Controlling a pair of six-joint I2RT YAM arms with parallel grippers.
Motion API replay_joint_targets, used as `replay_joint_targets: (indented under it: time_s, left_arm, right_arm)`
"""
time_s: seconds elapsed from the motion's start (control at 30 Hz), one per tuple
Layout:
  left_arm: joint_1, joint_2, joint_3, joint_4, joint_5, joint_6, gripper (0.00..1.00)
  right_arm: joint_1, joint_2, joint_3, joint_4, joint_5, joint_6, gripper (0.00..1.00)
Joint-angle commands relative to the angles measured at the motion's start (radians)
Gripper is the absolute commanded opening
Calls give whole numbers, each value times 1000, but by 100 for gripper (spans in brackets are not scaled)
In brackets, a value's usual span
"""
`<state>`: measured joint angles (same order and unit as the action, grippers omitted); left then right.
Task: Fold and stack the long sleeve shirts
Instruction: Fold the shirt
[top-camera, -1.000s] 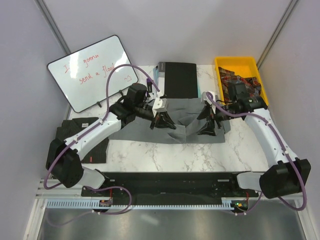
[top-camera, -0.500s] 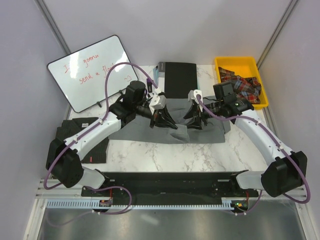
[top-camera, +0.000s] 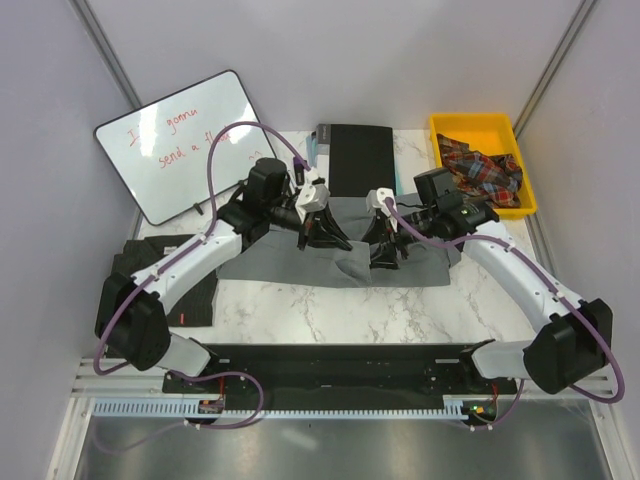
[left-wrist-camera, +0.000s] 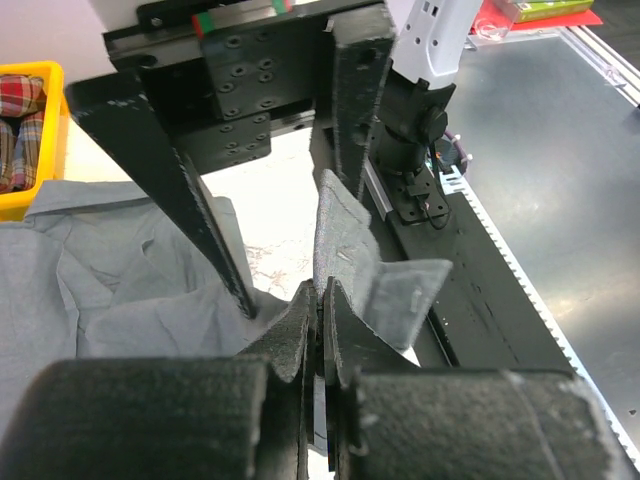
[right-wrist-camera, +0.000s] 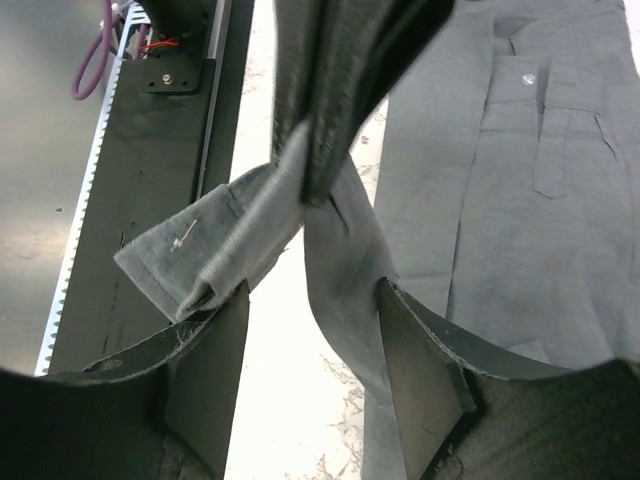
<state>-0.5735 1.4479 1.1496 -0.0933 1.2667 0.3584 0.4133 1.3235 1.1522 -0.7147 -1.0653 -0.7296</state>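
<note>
Shirt: the grey shirt (top-camera: 300, 268) lies spread front-up on the table (top-camera: 340, 312), its far edge just beside the black book (top-camera: 360, 160)
Sleeve: one sleeve (right-wrist-camera: 345, 255) is lifted off the shirt as a hanging strip, with the cuff (right-wrist-camera: 195, 250) dangling toward the near edge
Left gripper: my left gripper (left-wrist-camera: 322, 300) is pinched tight on the sleeve and holds it up, I judge so the other side can take it
Right gripper: my right gripper (right-wrist-camera: 312, 290) stands open with a finger on either side of the strip, gripping nothing
Left arm pose: it reaches in from the left over the shirt, wrist turned toward the right arm
Right arm pose: it bends in from the right, facing the left gripper, with the tips close together over the shirt's middle
My read: I am setting up a two-point hold on the sleeve, to fold it across the body
</note>
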Motion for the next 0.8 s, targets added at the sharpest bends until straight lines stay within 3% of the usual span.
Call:
replay_joint_targets:
  time_s: [0.0, 0.13, 0.23, 0.3, 0.4, 0.43, 0.5, 0.77]
  left_arm:
    - [1, 22, 28, 63, 62, -38, 2]
    - [1, 23, 32, 66, 85, -38, 2]
    - [-5, 19, 22, 66, 108, -38, 2]
    - [-8, 17, 19, 67, 118, -33, 2]
    - [-8, 16, 15, 67, 115, -32, 2]
    - [-8, 14, 13, 67, 105, -30, 2]
    - [-8, 9, 10, 66, 82, -30, 6]
    - [26, -82, -27, -20, -102, -65, 29]
  right_arm:
    - [18, 20, -8, 24, -48, 1, 61]
    - [18, 45, -5, 43, -22, 25, 57]
    - [18, 69, 4, 57, -7, 50, 67]
    - [18, 74, 4, 58, -21, 48, 67]
    - [18, 79, 14, 67, -22, 61, 46]
    - [19, 79, 17, 66, -22, 65, 22]
    - [19, 72, 20, 58, -6, 71, 0]
    - [-5, 16, -3, 41, 99, 87, 0]
